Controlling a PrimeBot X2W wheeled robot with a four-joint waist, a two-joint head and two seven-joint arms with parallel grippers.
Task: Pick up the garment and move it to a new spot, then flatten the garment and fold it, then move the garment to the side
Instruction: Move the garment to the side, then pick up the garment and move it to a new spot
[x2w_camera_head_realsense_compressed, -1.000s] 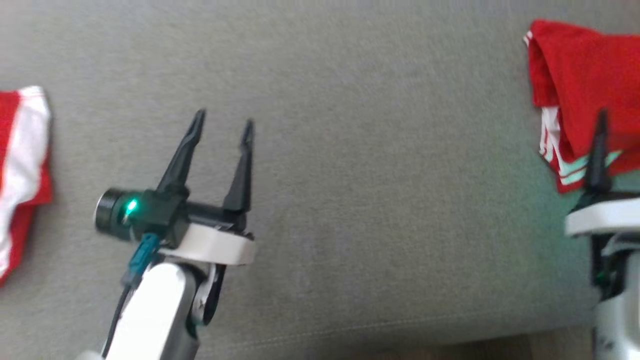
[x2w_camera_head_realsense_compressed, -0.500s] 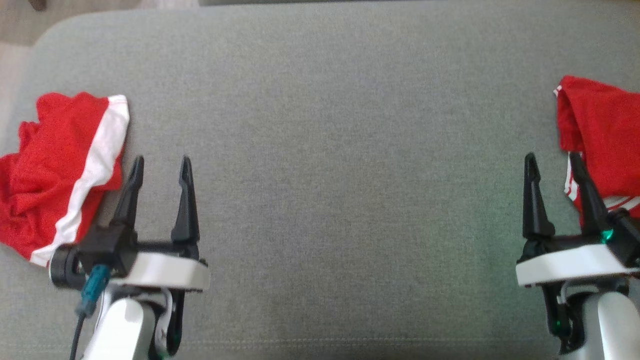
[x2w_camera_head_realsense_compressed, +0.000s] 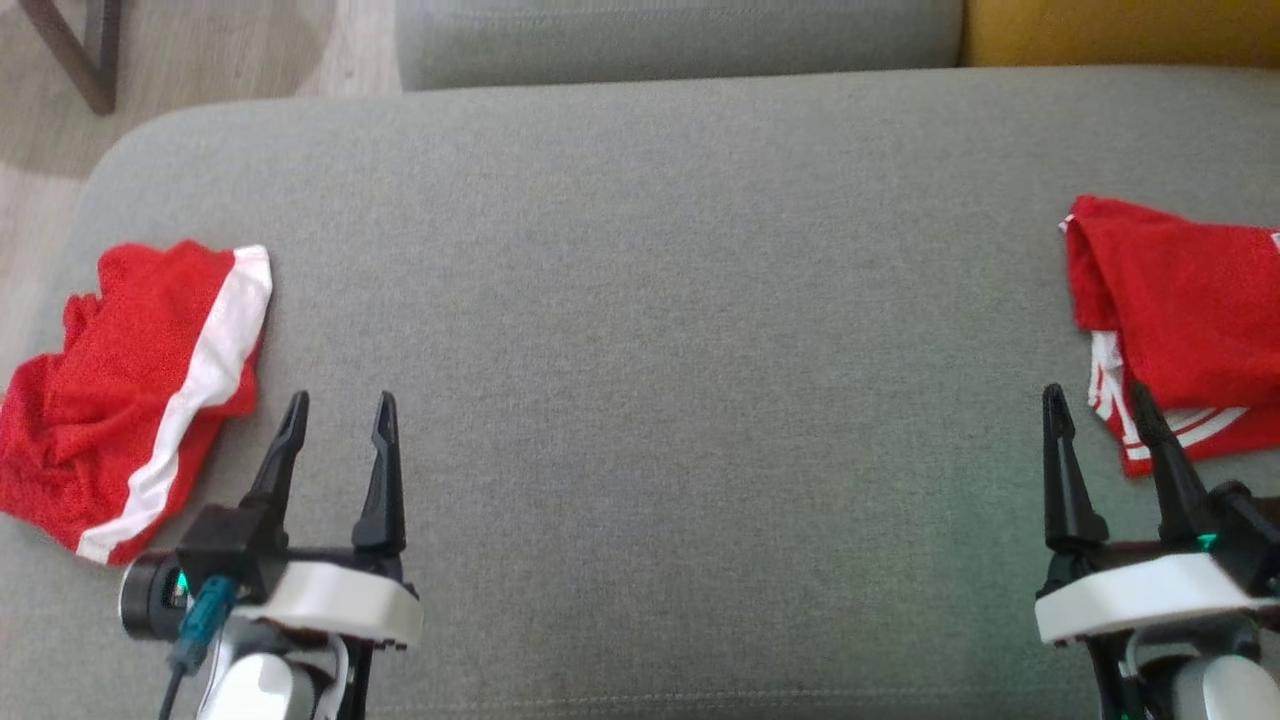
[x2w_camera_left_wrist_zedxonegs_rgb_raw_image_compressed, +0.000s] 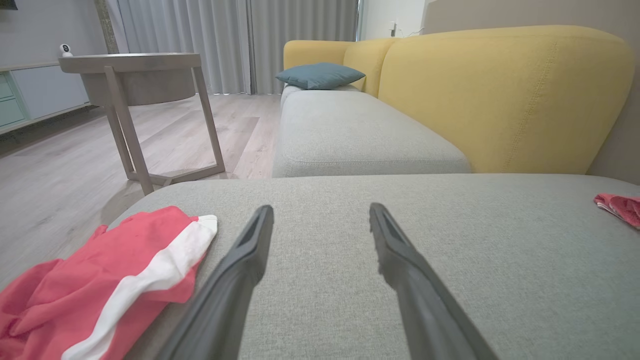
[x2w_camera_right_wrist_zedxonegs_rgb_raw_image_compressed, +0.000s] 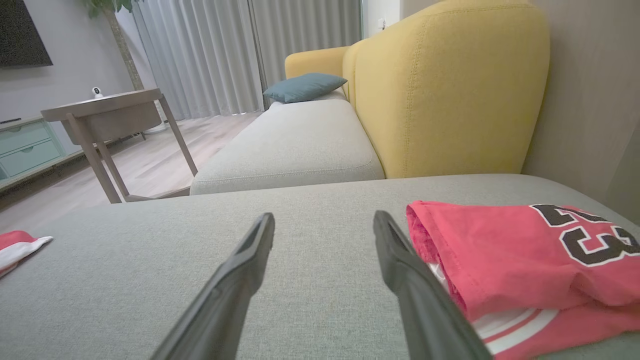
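**Both grippers empty, staging for the pickup**

Nearest: left gripper (x2w_camera_head_realsense_compressed: 341, 400) and right gripper (x2w_camera_head_realsense_compressed: 1095, 392) are hovering over the front of the grey sofa seat (x2w_camera_head_realsense_compressed: 660, 300). Both sets of jaws are standing fairly wide and holding nothing.

The crumpled red garment (x2w_camera_head_realsense_compressed: 120, 390), with a white stripe, is lying just left of the left gripper, near the seat's left end. The folded red jersey (x2w_camera_head_realsense_compressed: 1185, 310) is sitting right beside the right gripper; can't tell if they're touching.

I'm reading the crumpled one as the piece to pick up, probably, since the jersey is looking finished.

For a clean grab, I'd be:
- going in low with the left arm
- pinching the striped edge, not the bunched middle
- lifting fully clear before carrying to the bare centre

Farther back: yellow backrest (x2w_camera_head_realsense_compressed: 1120, 30), side table (x2w_camera_left_wrist_zedxonegs_rgb_raw_image_compressed: 130, 65).
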